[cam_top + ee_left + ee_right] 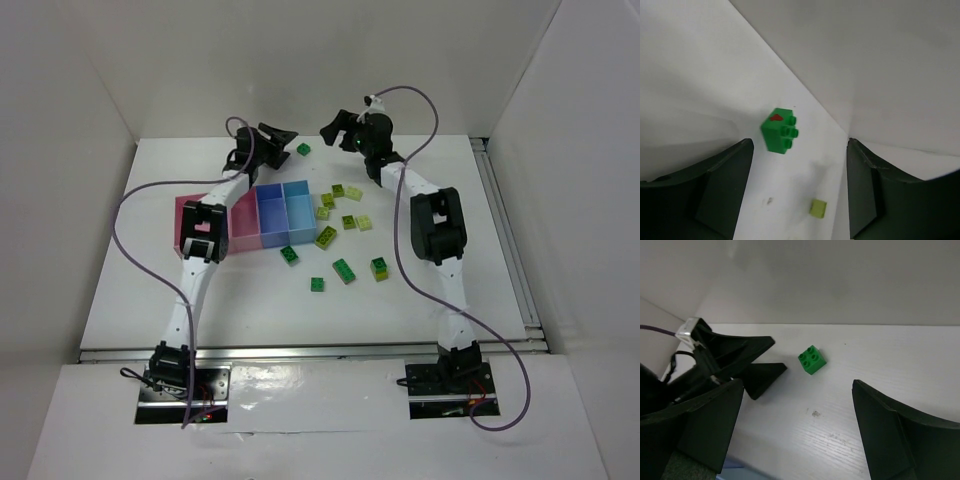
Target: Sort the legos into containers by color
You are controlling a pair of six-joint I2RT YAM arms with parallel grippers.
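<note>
Starting from the table (420,300), the broadest thing before me: the containers (272,212) lie left of its middle, the pink bins toward nine o'clock and the two blue ones toward three. Most of the legos (344,270) are strewn from three to five o'clock of that row, dark green and yellow-green mixed.

My left gripper (277,135) and right gripper (338,122) are both up near the back wall (330,60). Each has its jaws spread wide and holds nothing. Between them one dark green brick (303,149) stands studs up at twelve o'clock of the blue bins. My left is at about ten o'clock of it, my right at about two.

I judge that only one hand should take it, or my fingers will meet over so small a piece. I would give it to the left and draw the right back toward three o'clock. In my left wrist view the brick lies ahead of the gap and toward one finger. So I must centre it first, then square the pads to its flat sides, not its corners. I would go low, close gently because a slick brick may squirt out, and carry it toward six o'clock to the bin for dark green.
</note>
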